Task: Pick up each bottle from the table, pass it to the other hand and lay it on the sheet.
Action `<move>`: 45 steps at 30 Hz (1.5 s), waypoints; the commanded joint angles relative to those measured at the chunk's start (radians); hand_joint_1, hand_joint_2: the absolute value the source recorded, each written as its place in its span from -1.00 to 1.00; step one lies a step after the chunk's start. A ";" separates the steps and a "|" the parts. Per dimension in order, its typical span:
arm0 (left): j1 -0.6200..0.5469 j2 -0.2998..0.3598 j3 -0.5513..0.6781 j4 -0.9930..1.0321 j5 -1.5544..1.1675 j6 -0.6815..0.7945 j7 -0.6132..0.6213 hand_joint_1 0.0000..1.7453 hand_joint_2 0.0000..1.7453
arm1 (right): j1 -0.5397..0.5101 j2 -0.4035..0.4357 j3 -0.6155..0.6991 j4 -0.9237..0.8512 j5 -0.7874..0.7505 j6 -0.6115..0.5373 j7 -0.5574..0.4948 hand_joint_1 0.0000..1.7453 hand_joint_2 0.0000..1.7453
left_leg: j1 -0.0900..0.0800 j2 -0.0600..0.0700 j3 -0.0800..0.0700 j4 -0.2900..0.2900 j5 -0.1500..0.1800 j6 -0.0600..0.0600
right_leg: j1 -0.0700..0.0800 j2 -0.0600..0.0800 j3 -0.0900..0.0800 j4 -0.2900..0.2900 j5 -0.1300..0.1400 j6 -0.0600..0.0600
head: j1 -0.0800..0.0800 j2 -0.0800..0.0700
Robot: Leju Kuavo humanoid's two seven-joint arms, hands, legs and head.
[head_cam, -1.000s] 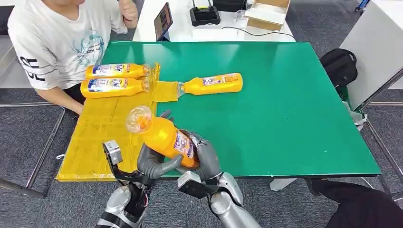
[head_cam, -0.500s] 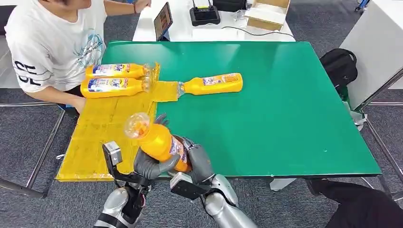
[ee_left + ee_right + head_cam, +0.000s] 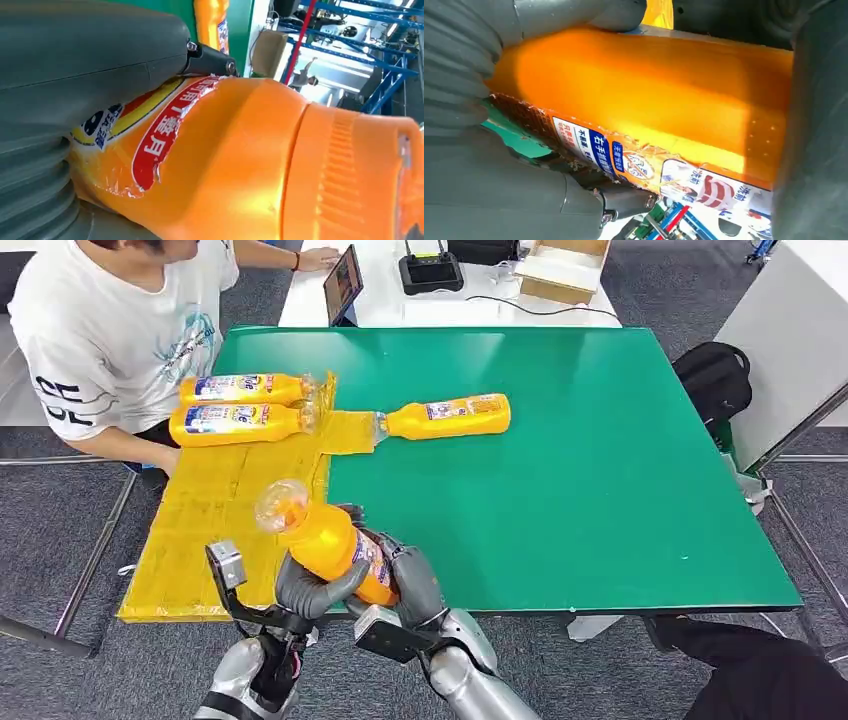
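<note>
Hands both wrap one orange bottle (image 3: 325, 536) above worktop (image 3: 600, 490) near edge: left hand (image 3: 305, 585) under its body, right hand (image 3: 412, 583) gripping its base end, cap tilted up-left twd yellow sheet (image 3: 210, 510).

A lab: green test table (image 3: 600, 490), blue racking (image 3: 380, 60), tablet (image 3: 343, 282).

The left hand (image 3: 312, 587) closed on the bottle (image 3: 325, 537) while the right hand held it.
</note>
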 commanded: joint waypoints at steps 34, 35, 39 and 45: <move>-0.454 0.150 0.372 0.605 -0.713 0.923 -0.201 1.00 1.00 | 0.042 -0.061 -0.013 -0.355 -0.292 0.195 0.042 -1.00 -1.00 | 0.001 0.001 0.008 -0.002 0.000 0.000 | 0.001 -0.001 0.008 0.000 -0.002 -0.004 | 0.000 0.000; -0.462 0.162 0.353 0.631 -0.772 0.973 -0.190 1.00 1.00 | 0.044 -0.060 -0.015 -0.358 -0.298 0.191 0.040 -1.00 -1.00 | 0.001 0.000 0.004 -0.001 0.001 0.000 | 0.001 -0.001 0.005 0.000 -0.001 -0.003 | 0.001 0.000; -0.492 0.188 0.320 0.713 -0.867 1.014 -0.155 1.00 1.00 | 0.046 -0.062 -0.016 -0.370 -0.301 0.175 0.030 -1.00 -1.00 | 0.001 -0.001 0.002 -0.001 0.001 -0.001 | 0.001 -0.001 0.003 0.001 0.000 -0.002 | 0.000 0.000; -0.470 0.214 0.341 0.664 -1.357 1.024 0.007 1.00 1.00 | 0.042 -0.061 -0.015 -0.377 -0.313 0.155 0.008 -1.00 -1.00 | 0.001 0.002 0.005 0.000 0.000 0.000 | 0.002 0.001 0.004 0.001 -0.001 -0.003 | 0.000 0.000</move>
